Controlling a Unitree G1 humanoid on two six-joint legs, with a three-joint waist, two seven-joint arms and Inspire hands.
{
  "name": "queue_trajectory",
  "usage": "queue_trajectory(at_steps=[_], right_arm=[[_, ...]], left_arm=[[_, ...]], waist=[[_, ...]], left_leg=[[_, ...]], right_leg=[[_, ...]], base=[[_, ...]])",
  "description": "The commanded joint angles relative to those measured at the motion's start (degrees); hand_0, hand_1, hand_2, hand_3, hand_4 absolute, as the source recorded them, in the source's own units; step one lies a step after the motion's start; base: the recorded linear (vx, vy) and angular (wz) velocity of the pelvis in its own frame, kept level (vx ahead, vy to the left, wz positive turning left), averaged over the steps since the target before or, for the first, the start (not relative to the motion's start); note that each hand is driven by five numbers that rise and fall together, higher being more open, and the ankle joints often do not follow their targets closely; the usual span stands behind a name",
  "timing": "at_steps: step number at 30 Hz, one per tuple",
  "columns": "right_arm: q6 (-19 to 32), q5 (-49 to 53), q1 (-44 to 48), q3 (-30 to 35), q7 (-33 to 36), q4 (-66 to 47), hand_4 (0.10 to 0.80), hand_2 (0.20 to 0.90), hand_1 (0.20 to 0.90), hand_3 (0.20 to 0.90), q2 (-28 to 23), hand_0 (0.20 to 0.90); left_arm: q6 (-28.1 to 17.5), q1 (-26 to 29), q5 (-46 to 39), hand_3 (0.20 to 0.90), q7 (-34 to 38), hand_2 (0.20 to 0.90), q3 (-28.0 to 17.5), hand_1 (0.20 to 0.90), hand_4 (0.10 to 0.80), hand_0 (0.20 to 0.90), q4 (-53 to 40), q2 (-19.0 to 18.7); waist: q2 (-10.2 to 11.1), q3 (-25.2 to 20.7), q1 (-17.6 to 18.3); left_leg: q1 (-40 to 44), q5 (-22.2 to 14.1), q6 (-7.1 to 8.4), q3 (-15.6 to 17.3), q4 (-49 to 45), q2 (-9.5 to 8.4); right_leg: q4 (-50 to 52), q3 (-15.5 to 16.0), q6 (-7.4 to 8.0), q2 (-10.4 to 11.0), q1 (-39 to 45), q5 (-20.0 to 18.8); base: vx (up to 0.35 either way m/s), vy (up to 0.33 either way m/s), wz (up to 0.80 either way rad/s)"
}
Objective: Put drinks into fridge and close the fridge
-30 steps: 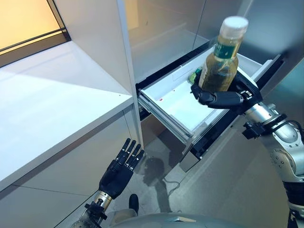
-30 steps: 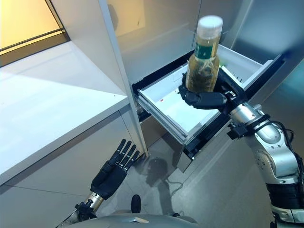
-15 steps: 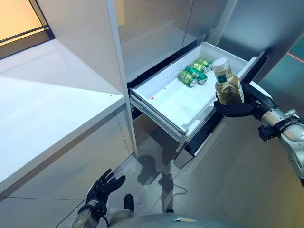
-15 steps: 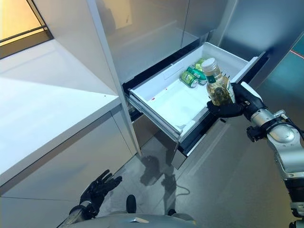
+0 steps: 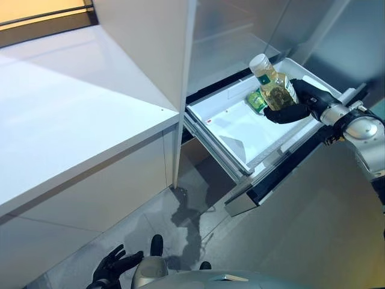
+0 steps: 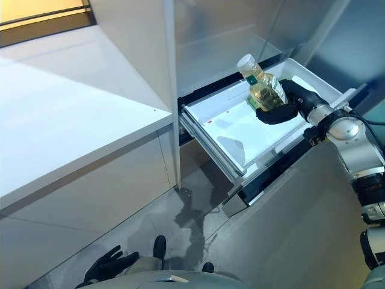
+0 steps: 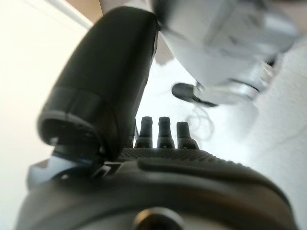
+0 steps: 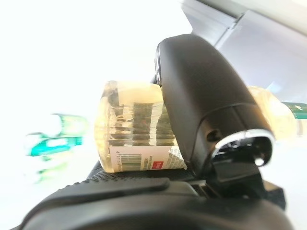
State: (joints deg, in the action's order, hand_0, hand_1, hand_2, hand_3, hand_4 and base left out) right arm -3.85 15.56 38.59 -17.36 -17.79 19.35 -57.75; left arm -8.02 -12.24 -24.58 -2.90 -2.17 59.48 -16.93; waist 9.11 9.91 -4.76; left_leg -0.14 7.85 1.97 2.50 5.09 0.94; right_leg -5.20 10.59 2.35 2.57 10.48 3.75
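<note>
My right hand [image 5: 299, 106] is shut on a clear bottle of yellow-green drink [image 5: 272, 84] with a pale cap. It holds the bottle tilted over the far part of the open white fridge drawer [image 5: 239, 130]. In the right wrist view the thumb [image 8: 201, 96] lies across the bottle [image 8: 134, 139]. Green cans [image 8: 53, 139] lie in the drawer beyond it; one green can [image 5: 255, 101] peeks out beside the bottle. My left hand [image 5: 114, 270] hangs low by the floor with relaxed fingers [image 7: 158, 132], holding nothing.
A white counter [image 5: 72, 108] runs along the left, ending at a tall white panel [image 5: 150, 48] beside the drawer. The drawer's dark front [image 5: 283, 174] juts out over the grey floor [image 5: 180, 211]. Grey fridge walls rise behind.
The view has shifted. My right hand has brought the bottle lower and further in over the drawer and tipped it. My left hand has sunk lower.
</note>
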Motion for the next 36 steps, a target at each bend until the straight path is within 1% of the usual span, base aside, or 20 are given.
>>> queue_trajectory(at_steps=[1, 4, 5, 8, 10, 11, 14, 16, 19, 23, 25, 28, 30, 33, 36], right_arm=[[5.9, 1.0, 14.9, 0.7, 2.6, 0.1, 0.1, 0.3, 0.3, 0.2, -5.9, 0.3], [3.1, -1.4, 16.2, -2.1, 1.3, 2.4, 0.1, 0.3, 0.3, 0.2, -5.2, 0.3], [0.6, -1.6, 16.4, -3.0, 0.3, 3.5, 0.1, 0.3, 0.3, 0.2, -4.8, 0.3], [-3.8, -3.1, 16.4, -5.2, -0.5, 8.5, 0.1, 0.3, 0.3, 0.2, -3.0, 0.3], [-5.3, -4.8, 16.3, -6.5, -0.6, 11.9, 0.1, 0.3, 0.3, 0.2, -1.8, 0.3], [-7.0, -5.2, 16.5, -7.6, -1.2, 14.2, 0.1, 0.3, 0.3, 0.2, -1.0, 0.3], [-8.9, -4.8, 17.8, -9.8, -1.0, 18.8, 0.1, 0.3, 0.3, 0.2, 0.7, 0.3], [-9.0, -5.0, 18.8, -10.5, -0.8, 22.0, 0.1, 0.3, 0.3, 0.2, 1.7, 0.3], [-10.5, -4.9, 20.2, -11.4, -0.6, 26.9, 0.1, 0.3, 0.3, 0.2, 2.9, 0.3], [-11.4, -5.0, 21.3, -11.5, -0.6, 31.7, 0.1, 0.3, 0.3, 0.2, 3.9, 0.3], [-11.8, -6.0, 22.0, -11.6, -1.7, 34.9, 0.1, 0.3, 0.3, 0.2, 4.7, 0.3], [-11.9, -7.2, 23.0, -11.6, -2.1, 38.0, 0.1, 0.3, 0.3, 0.2, 5.4, 0.3], [-11.8, -7.5, 23.8, -12.1, -1.8, 39.6, 0.1, 0.3, 0.3, 0.2, 5.8, 0.3], [-11.3, -10.4, 26.4, -13.5, -2.5, 42.8, 0.1, 0.3, 0.3, 0.2, 6.4, 0.3], [-12.7, -11.9, 29.4, -14.9, -3.8, 46.0, 0.1, 0.3, 0.3, 0.2, 7.0, 0.3]], left_arm=[[-2.9, -1.0, 3.6, 0.9, 0.2, 0.9, 1.7, 0.9, 0.8, 0.9, 0.6, -2.9], [-3.0, -1.3, 4.6, 0.9, 0.8, 0.9, 2.2, 0.9, 0.8, 0.9, -0.2, -2.7], [-3.0, -1.4, 5.3, 0.9, 1.1, 0.9, 2.5, 0.9, 0.8, 0.9, -0.5, -2.8], [-2.9, -1.3, 5.6, 0.9, 2.0, 0.9, 3.0, 0.9, 0.8, 0.9, -1.2, -3.2], [-2.8, -1.1, 5.5, 0.9, 2.6, 0.9, 3.2, 0.9, 0.8, 0.9, -1.6, -3.5], [-2.6, -0.9, 5.7, 0.9, 2.9, 0.9, 3.3, 0.9, 0.8, 0.9, -1.9, -3.8], [-2.3, 0.1, 5.8, 0.9, 3.2, 0.9, 3.9, 0.9, 0.8, 0.9, -2.5, -4.6], [-2.6, 0.8, 5.5, 0.9, 3.0, 0.9, 4.3, 0.9, 0.8, 0.9, -2.8, -5.2], [-2.7, 2.2, 5.2, 0.9, 3.3, 0.9, 5.4, 0.9, 0.8, 0.9, -3.7, -5.9], [-3.3, 3.1, 5.3, 0.9, 3.9, 0.9, 6.6, 0.9, 0.8, 0.9, -4.6, -6.1], [-3.7, 3.2, 5.2, 0.9, 4.7, 0.9, 7.4, 0.9, 0.8, 0.9, -5.3, -5.9], [-3.4, 3.2, 5.2, 0.9, 5.0, 0.9, 8.1, 0.9, 0.8, 0.9, -5.8, -5.7], [-3.6, 3.2, 4.6, 0.9, 3.9, 0.9, 7.7, 0.9, 0.8, 0.9, -5.8, -6.1], [0.2, 5.2, 1.3, 0.9, 1.3, 0.9, 6.9, 0.9, 0.8, 0.9, -6.9, -7.8], [2.9, 7.1, -1.8, 0.9, 1.1, 0.9, 7.6, 0.9, 0.8, 0.9, -7.4, -8.8]], waist=[[2.1, -4.9, -2.2], [2.9, -4.2, -3.3], [3.2, -3.9, -3.8], [3.8, -2.9, -4.8], [3.9, -2.1, -5.4], [4.0, -1.6, -5.8], [4.2, 0.1, -6.8], [4.1, 1.4, -7.3], [3.8, 3.9, -8.2], [3.5, 6.1, -9.0], [3.3, 7.4, -9.6], [3.1, 8.1, -10.4], [2.6, 8.4, -10.4], [0.7, 8.6, -9.7], [-0.6, 8.8, -9.5]], left_leg=[[4.8, -10.3, -1.17, 0.8, -0.1, -0.62], [4.4, -10.1, -1.16, 0.1, -0.1, -0.55], [4.2, -9.9, -1.15, -0.2, -0.1, -0.51], [3.4, -9.6, -1.17, -1.0, -0.1, -0.43], [2.9, -9.3, -1.21, -1.5, -0.1, -0.43], [2.5, -9.2, -1.24, -1.9, -0.1, -0.46], [1.2, -8.7, -1.27, -2.5, -0.1, -0.48], [0.2, -8.4, -1.3, -2.8, -0.1, -0.5], [-1.9, -7.9, -1.29, -3.2, -0.2, -0.39], [-3.9, -7.2, -1.21, -3.9, -0.2, -0.49], [-4.9, -6.9, -1.05, -4.1, -0.3, -0.52], [-5.7, -6.7, -0.94, -4.6, -0.4, -0.68], [-6.2, -6.4, -0.78, -4.8, -0.3, -0.81], [-6.8, -6.0, -0.84, -4.4, -0.3, -1.19], [-7.4, -5.9, -0.98, -4.4, -0.5, -1.5]], right_leg=[[0.2, -1.4, 2.75, -2.6, -5.7, -5.1], [0.2, -1.0, 2.73, -2.6, -5.7, -5.2], [0.2, -0.9, 2.72, -2.7, -5.7, -5.3], [0.2, -0.5, 2.65, -2.8, -6.1, -5.6], [0.2, -0.3, 2.58, -2.8, -6.4, -5.9], [0.2, -0.3, 2.55, -2.9, -6.7, -6.0], [0.2, -0.1, 2.42, -3.0, -7.6, -6.4], [0.2, 0.1, 2.35, -3.1, -8.5, -6.7], [0.2, 0.6, 2.3, -3.0, -10.0, -7.3], [0.2, 1.5, 2.2, -2.9, -11.6, -7.7], [0.2, 2.3, 2.16, -2.7, -12.2, -7.8], [0.2, 2.9, 2.14, -2.6, -12.6, -7.9], [0.2, 3.1, 2.01, -2.6, -13.1, -7.8], [0.4, 2.9, 1.79, -2.3, -14.1, -7.8], [0.6, 2.7, 1.61, -2.1, -14.8, -7.6]], base=[[0.088, -0.082, 0.15], [0.072, -0.088, 0.17], [0.054, -0.082, 0.12], [0.031, -0.086, 0.18], [0.008, -0.08, 0.21], [-0.018, -0.092, 0.17], [-0.055, -0.081, 0.16], [-0.113, -0.085, 0.12], [-0.16, -0.076, 0.17], [-0.123, -0.06, 0.04], [-0.089, -0.068, 0.1], [-0.034, -0.053, 0.04], [-0.04, 0.033, 0.06], [-0.056, 0.131, 0.03], [-0.023, 0.098, -0.02]])
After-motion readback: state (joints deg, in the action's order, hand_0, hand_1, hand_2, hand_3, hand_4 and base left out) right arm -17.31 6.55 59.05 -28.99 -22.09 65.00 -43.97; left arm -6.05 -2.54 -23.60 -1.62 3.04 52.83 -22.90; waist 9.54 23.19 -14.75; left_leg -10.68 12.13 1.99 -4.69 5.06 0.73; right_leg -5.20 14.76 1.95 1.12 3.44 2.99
